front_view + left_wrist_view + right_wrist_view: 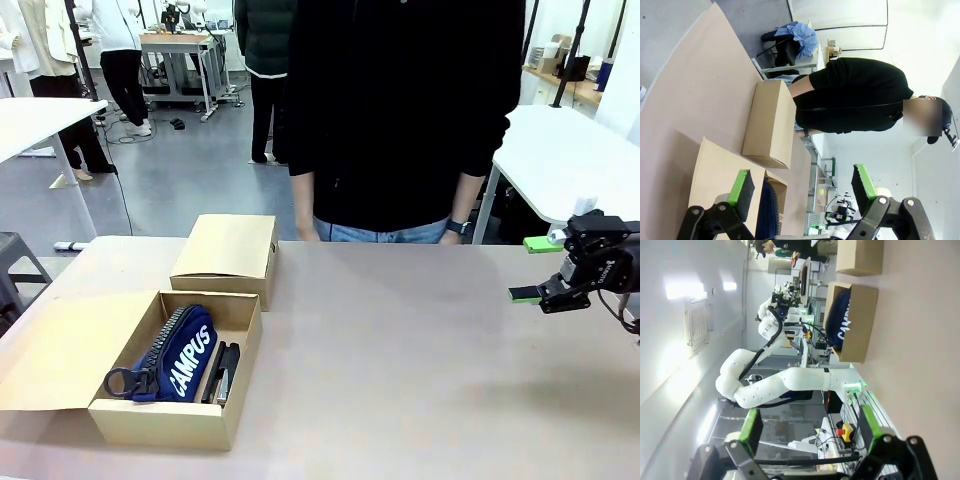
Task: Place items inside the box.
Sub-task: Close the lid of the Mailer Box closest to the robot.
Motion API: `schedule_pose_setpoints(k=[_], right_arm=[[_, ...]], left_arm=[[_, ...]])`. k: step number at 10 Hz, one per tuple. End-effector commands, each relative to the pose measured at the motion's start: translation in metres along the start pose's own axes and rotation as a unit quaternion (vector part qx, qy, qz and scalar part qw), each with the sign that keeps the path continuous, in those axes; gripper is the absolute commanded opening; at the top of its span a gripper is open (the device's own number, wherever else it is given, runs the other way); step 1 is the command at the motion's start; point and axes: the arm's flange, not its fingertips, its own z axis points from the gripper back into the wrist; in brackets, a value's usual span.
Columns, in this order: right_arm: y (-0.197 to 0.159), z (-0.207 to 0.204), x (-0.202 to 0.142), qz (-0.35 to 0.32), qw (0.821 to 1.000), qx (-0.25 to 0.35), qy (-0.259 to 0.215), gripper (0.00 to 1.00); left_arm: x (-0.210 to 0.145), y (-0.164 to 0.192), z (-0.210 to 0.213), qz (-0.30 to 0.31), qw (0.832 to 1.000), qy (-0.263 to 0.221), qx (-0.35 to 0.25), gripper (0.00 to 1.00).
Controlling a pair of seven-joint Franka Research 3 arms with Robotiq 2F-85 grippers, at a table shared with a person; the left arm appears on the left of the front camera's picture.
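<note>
Left gripper [802, 186]: jaws apart, empty, near the open cardboard box [165, 425]. Box, table's left side: holds navy "CAMPUS" zip pouch [178, 362], with black stapler [228, 372] just right of it along the box wall. Closed cardboard box [228, 250]: just behind. Person [400, 110]: standing at far edge. Right gripper [535, 268]: jaws apart, empty, above table's right side.

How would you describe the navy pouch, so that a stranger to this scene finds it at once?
At the near left corner of the table stands an open cardboard box, in front of a closed box. Inside it, the navy zip pouch fills the left side; its white letters "CAMPUS" set it apart from the black stapler beside it.
</note>
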Motion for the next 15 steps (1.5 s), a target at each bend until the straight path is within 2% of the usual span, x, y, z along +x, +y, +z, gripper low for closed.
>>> schedule_pose_setpoints(k=[1,2,3,4,5,7,8,9,10,13,14,15], right_arm=[[0.005,-0.001,0.001,-0.011,1.000,-0.005,-0.008,1.00],[0.005,-0.001,0.001,-0.011,1.000,-0.005,-0.008,1.00],[0.005,-0.001,0.001,-0.011,1.000,-0.005,-0.008,1.00],[0.005,-0.001,0.001,-0.011,1.000,-0.005,-0.008,1.00],[0.005,-0.001,0.001,-0.011,1.000,-0.005,-0.008,1.00],[0.005,-0.001,0.001,-0.011,1.000,-0.005,-0.008,1.00],[0.005,-0.001,0.001,-0.011,1.000,-0.005,-0.008,1.00],[0.005,-0.001,0.001,-0.011,1.000,-0.005,-0.008,1.00],[0.005,-0.001,0.001,-0.011,1.000,-0.005,-0.008,1.00],[0.005,-0.001,0.001,-0.011,1.000,-0.005,-0.008,1.00],[0.005,-0.001,0.001,-0.011,1.000,-0.005,-0.008,1.00],[0.005,-0.001,0.001,-0.011,1.000,-0.005,-0.008,1.00]], left_arm=[[-0.026,-0.019,-0.022,-0.124,0.988,0.069,-0.060,1.00],[-0.051,-0.032,-0.044,-0.232,0.961,0.107,-0.104,1.00],[-0.071,-0.042,-0.062,-0.328,0.927,0.121,-0.138,1.00],[-0.086,-0.049,-0.076,-0.421,0.885,0.115,-0.164,1.00],[-0.098,-0.053,-0.089,-0.480,0.847,0.111,-0.201,1.00],[-0.101,-0.055,-0.108,-0.575,0.784,0.049,-0.230,1.00],[-0.098,-0.052,-0.115,-0.601,0.765,0.051,-0.228,1.00],[-0.088,-0.048,-0.128,-0.670,0.728,0.020,-0.145,1.00],[-0.068,-0.085,-0.112,-0.534,0.819,0.110,-0.177,1.00],[-0.068,-0.085,-0.112,-0.534,0.819,0.110,-0.177,1.00],[-0.065,-0.076,-0.118,-0.557,0.805,0.101,-0.177,1.00],[-0.049,-0.050,-0.127,-0.701,0.669,0.163,-0.187,1.00]])
